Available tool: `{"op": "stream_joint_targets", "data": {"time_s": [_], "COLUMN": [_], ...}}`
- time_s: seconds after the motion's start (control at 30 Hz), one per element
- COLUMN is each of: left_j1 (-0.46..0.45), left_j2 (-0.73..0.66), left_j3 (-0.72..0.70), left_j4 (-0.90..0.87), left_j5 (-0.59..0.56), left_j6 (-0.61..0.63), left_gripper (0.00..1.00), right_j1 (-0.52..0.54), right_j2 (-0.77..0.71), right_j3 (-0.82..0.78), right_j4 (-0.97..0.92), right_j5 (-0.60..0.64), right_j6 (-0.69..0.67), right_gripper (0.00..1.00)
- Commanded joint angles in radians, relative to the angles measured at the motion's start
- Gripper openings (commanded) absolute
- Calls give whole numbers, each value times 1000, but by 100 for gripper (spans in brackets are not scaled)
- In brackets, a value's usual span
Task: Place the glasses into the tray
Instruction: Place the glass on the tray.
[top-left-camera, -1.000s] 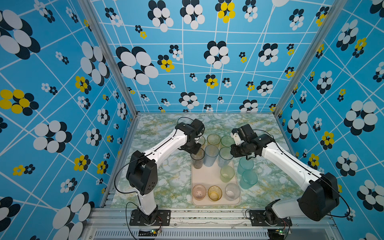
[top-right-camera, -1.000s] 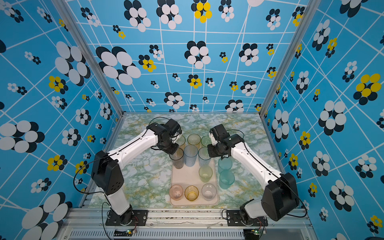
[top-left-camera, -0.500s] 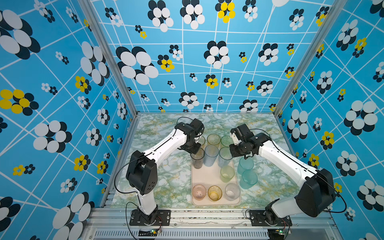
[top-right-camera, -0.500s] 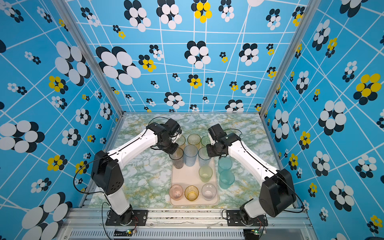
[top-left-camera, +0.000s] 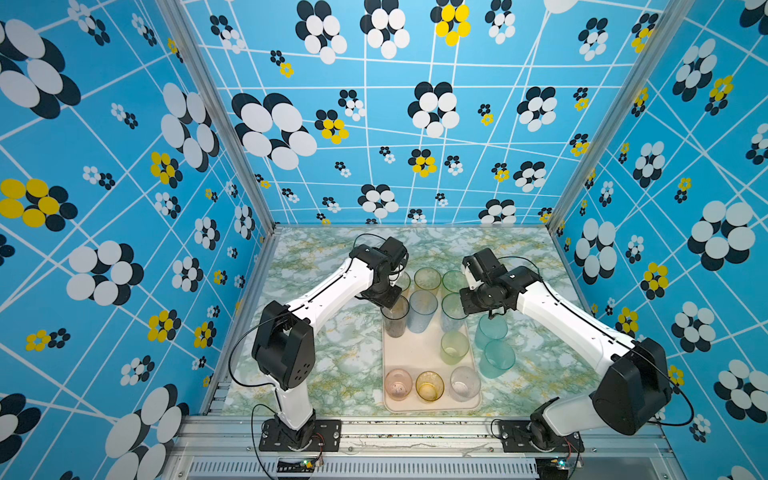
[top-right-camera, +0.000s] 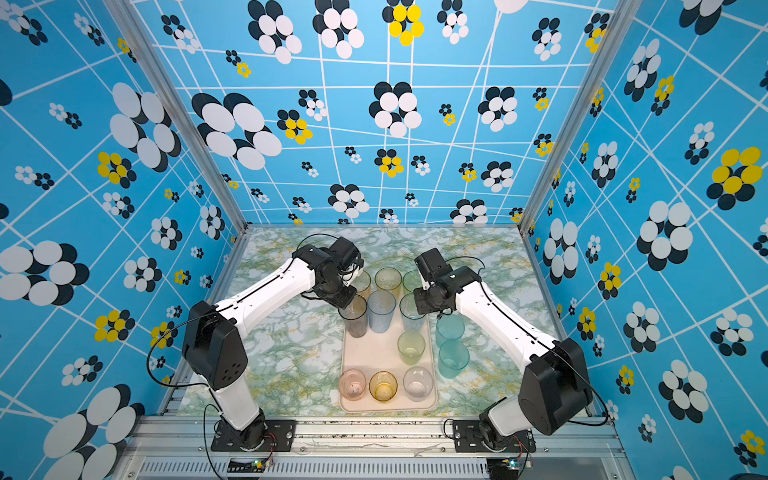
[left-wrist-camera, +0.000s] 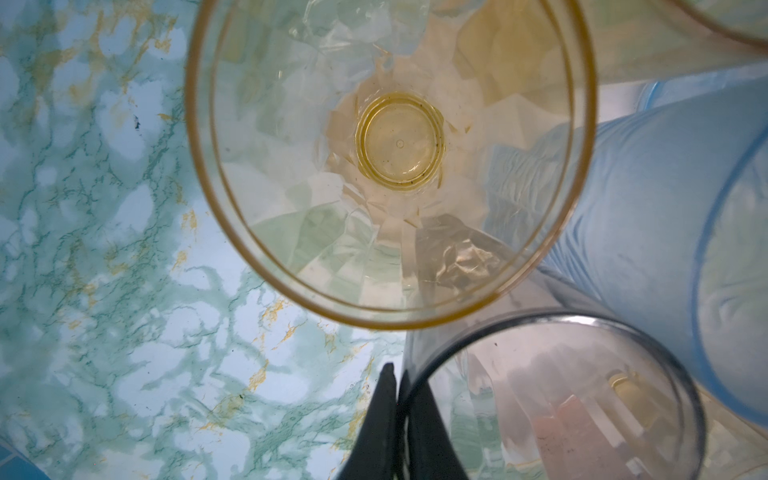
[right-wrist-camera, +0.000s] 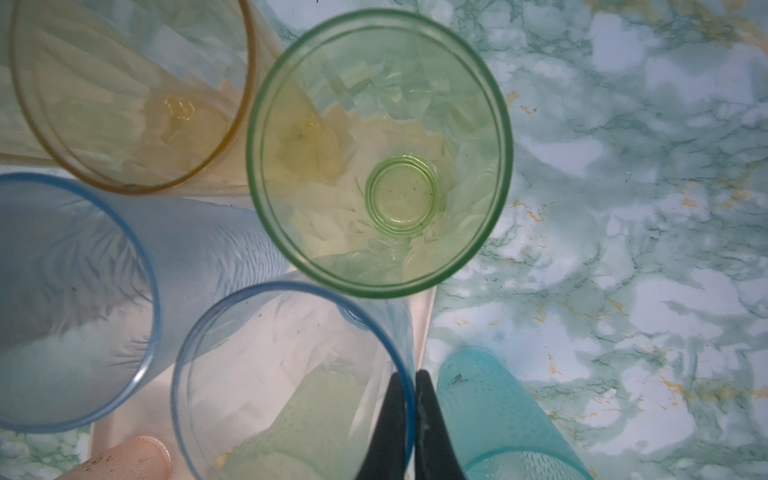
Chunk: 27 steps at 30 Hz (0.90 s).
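Note:
The cream tray (top-left-camera: 415, 353) lies on the marbled table. Short pink (top-left-camera: 397, 384), amber (top-left-camera: 429, 385) and clear (top-left-camera: 464, 383) glasses stand along its near end, and a short green one (top-left-camera: 454, 347) stands mid-right. My left gripper (left-wrist-camera: 395, 415) is shut on the rim of a tall grey glass (left-wrist-camera: 552, 399) (top-left-camera: 395, 320) at the tray's left. My right gripper (right-wrist-camera: 410, 415) is shut on the rim of a tall clear-blue glass (right-wrist-camera: 291, 374) (top-left-camera: 453, 311). A frosted blue glass (top-left-camera: 422, 309) stands between them. Two teal glasses (top-left-camera: 490, 330) (top-left-camera: 498, 359) stand on the table right of the tray.
Tall amber (top-left-camera: 402, 282), yellow (top-left-camera: 427, 278) and green (top-left-camera: 453, 280) glasses stand in a row at the tray's far end, close behind both grippers. Patterned blue walls enclose the table on three sides. Bare marbled table (top-left-camera: 332, 353) lies left of the tray.
My right gripper has closed its fingers on the clear-blue glass's rim, and its wrist has shifted slightly. The left arm and the grey glass have not moved.

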Motion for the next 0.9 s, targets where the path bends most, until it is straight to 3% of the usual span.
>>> {"op": "stream_joint_targets", "data": {"time_s": [0.0,0.2,0.4,0.63,0.87], "left_j1": [10,10,10,12,12], "left_j2": [17,15,14,18,21], "left_j3": [-28,-32,-31,-28,-27], "left_j4": [-8,-13,-18,-20,-17], "left_j5": [16,16,6,2,10], "left_j6": [12,15,15,16,15], "left_gripper": [10,10,10,10,10], "right_j1": [6,6,6,6,6], "right_j2": [-30,-11,-11,-42,-109], "right_j3": [20,17,16,20,47], "right_j4": [-12,-8,0,5,-10], "right_j5": [32,23,29,41,26], "right_j6": [10,10,13,15,7], "right_gripper": [5,6,18,25,26]}}
